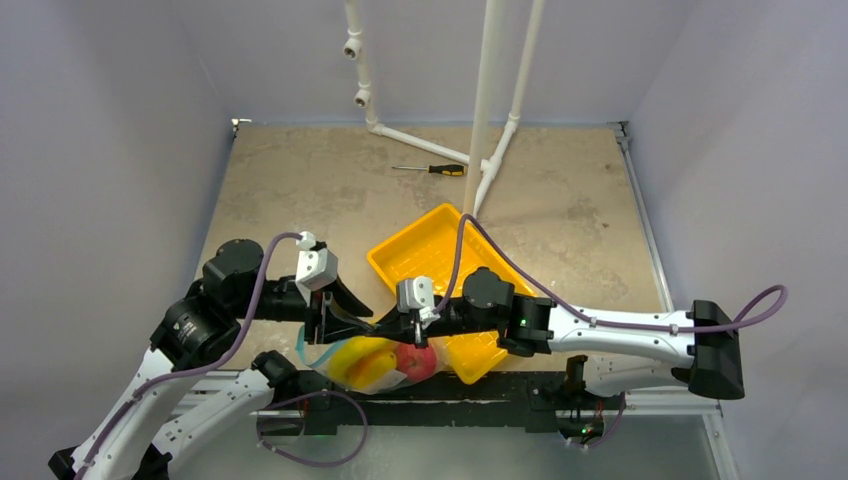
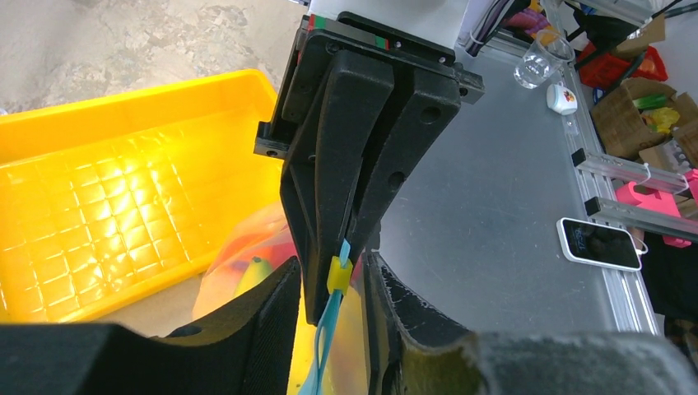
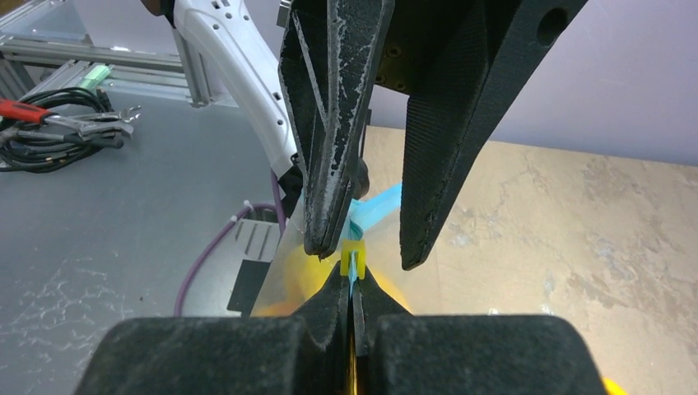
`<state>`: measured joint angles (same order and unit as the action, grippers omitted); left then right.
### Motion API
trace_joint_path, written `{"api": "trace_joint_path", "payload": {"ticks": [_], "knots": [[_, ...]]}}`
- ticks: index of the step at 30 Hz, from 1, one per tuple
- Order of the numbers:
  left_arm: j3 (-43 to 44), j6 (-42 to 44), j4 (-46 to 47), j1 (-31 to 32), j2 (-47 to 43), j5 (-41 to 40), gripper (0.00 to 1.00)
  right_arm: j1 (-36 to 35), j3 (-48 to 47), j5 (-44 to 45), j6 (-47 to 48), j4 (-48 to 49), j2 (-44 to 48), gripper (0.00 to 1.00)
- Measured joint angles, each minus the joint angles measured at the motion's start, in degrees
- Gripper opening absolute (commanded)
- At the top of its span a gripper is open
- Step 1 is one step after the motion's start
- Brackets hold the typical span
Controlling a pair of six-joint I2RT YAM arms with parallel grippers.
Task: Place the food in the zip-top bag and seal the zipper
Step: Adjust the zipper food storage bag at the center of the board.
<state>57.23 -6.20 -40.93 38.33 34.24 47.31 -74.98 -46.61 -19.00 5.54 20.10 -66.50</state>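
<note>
Clear soft plastic zip-top bag (image 1: 372, 365) sits just beside the near-left corner of the yellow gridded plastic tray (image 1: 428, 248). Plastic fruits (image 1: 362, 362) inside, yellow and red. Right gripper (image 3: 352, 288) clenched on the thin teal-blue zipper strip (image 2: 323, 339), just under the small yellow slider (image 2: 339, 273). Left gripper (image 3: 368, 252) released, jaws straddling the slider; contact unclear, possibly none.
</note>
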Motion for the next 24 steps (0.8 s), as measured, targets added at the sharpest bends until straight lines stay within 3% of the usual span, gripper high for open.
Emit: {"api": "trace_joint_path", "payload": {"ticks": [10, 17, 20, 24], "knots": [[-0.92, 0.02, -0.26, 0.0, -0.09, -0.55, 0.26, -0.02, -0.55, 0.0, -1.4, -0.22, -0.66, 0.0], [-0.92, 0.0, -0.31, 0.0, -0.31, -0.66, 0.13, 0.0, -0.79, 0.07, -1.73, -0.87, -0.68, 0.0], [-0.92, 0.0, -0.28, 0.02, -0.39, -0.5, 0.02, 0.0, -0.85, 0.26, -1.97, -0.92, -0.68, 0.0], [-1.11, 0.0, -0.24, 0.02, -0.52, -0.26, 0.0, 0.0, -0.85, 0.55, -2.6, -0.98, -0.66, 0.0]]}}
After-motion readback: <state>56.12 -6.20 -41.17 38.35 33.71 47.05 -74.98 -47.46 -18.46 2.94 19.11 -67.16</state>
